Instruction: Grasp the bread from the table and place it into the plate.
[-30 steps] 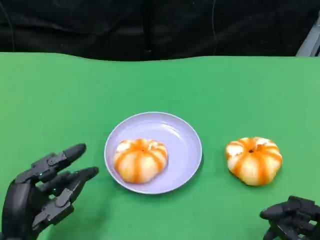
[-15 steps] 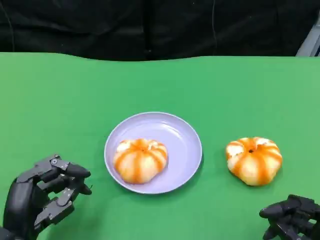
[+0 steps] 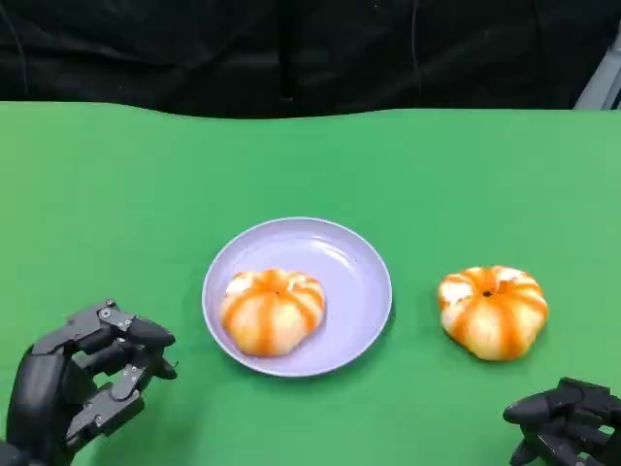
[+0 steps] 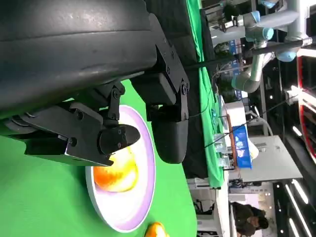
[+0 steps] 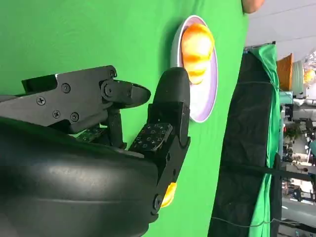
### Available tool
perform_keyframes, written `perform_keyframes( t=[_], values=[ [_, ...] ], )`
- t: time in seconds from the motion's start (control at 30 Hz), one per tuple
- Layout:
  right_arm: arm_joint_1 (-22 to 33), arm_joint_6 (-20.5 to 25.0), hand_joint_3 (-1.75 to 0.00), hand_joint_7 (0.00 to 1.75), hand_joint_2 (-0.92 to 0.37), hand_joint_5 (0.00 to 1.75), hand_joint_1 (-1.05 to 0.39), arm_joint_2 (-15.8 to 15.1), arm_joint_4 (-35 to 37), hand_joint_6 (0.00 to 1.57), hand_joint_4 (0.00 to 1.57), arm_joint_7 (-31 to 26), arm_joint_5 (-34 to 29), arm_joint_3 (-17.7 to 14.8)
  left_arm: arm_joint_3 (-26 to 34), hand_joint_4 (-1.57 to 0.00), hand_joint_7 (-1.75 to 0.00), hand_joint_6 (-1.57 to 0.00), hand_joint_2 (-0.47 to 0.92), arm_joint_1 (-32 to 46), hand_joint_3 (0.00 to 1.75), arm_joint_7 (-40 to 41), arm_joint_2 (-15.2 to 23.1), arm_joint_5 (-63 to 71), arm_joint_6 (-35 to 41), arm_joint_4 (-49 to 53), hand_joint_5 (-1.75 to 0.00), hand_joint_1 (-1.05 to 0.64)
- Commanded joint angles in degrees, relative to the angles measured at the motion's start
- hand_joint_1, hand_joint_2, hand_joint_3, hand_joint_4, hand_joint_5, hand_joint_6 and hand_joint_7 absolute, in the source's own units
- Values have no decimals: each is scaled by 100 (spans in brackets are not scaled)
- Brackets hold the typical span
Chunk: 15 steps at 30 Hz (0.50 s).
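Note:
A round orange-and-white striped bread (image 3: 273,310) lies in the lavender plate (image 3: 354,262) at the table's middle; the left wrist view shows this bread (image 4: 117,173) in the plate (image 4: 129,212) too. A second, similar bread (image 3: 493,311) sits on the green cloth to the plate's right. My left hand (image 3: 82,379) is held above the table at the lower left, apart from the plate, fingers curled in with nothing in them. My right hand (image 3: 566,422) lies low at the lower right, below the second bread, fingers curled and holding nothing. The right wrist view shows the plated bread (image 5: 197,45) past my right hand (image 5: 123,128).
A green cloth (image 3: 310,165) covers the table, with a dark curtain behind its far edge. The left wrist view shows other robot arms and a person standing beyond the table.
My left hand's fingers, stretched out towards the plate a second ago, have curled in. The breads, the plate and my right hand have stayed put.

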Motion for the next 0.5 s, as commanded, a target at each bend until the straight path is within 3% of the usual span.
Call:
perform_keyframes(
  t=[0.03,0.5],
  values=[
    [27,37,-37,66,-92,136,-3,-69,-59,90,68,-5,45,-27,50,-83,-109,-84,92,-30,54,88,85,0,-66,-42,-146,12],
    [27,37,-37,68,-92,137,-3,-69,-59,90,68,-5,45,-27,50,-83,-109,-84,92,-30,54,88,85,0,-66,-42,-146,12]
  ],
)
